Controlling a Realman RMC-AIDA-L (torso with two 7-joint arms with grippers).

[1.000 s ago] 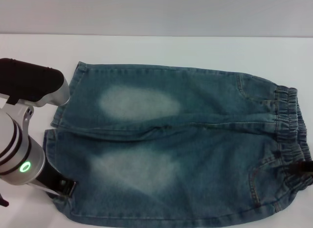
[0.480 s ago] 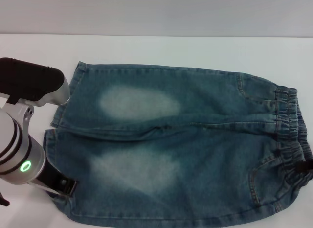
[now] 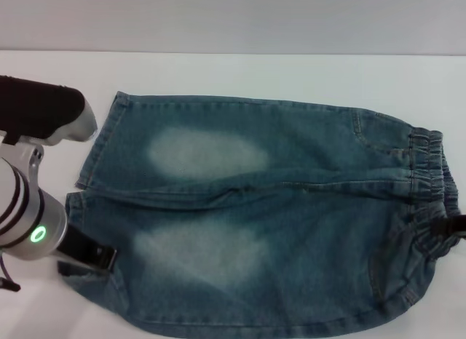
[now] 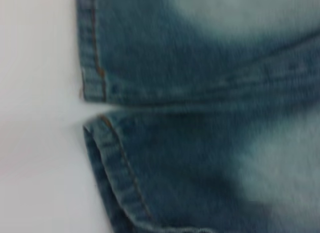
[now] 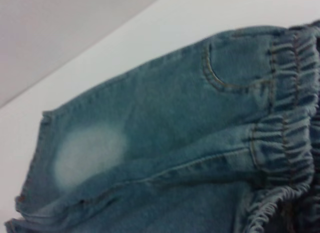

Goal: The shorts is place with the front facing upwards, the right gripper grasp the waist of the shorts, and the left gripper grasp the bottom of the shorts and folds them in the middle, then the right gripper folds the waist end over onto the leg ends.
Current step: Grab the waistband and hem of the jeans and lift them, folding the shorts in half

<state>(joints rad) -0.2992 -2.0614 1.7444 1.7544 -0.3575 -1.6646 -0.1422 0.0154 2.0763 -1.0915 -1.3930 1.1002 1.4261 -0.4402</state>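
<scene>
Left tool point(image 3: 93, 256) low at the near left corner, black fingers pinching the near leg's hem point(image 3: 81, 262), that corner of denim bunched and raised off the white bench point(image 3: 218, 73). Right tool point(image 3: 453, 224) barely visible at the right edge, a black tip pinching the waist point(image 3: 435, 186) on its near half. Between the two tools, shorts point(image 3: 277, 215) spread front up, legs toward the left tool, gathered band toward the right one, near edge curling up from the bench. Just beyond the left tool, the gap between the two hems point(image 4: 95, 109), orange stitching along each. Past the right tool, a curved pocket seam point(image 5: 220, 80) beside the ruched band. Farther off, the far leg point(image 3: 196, 150) flat on the bench with its pale patch, far hem just beyond the left tool.
</scene>
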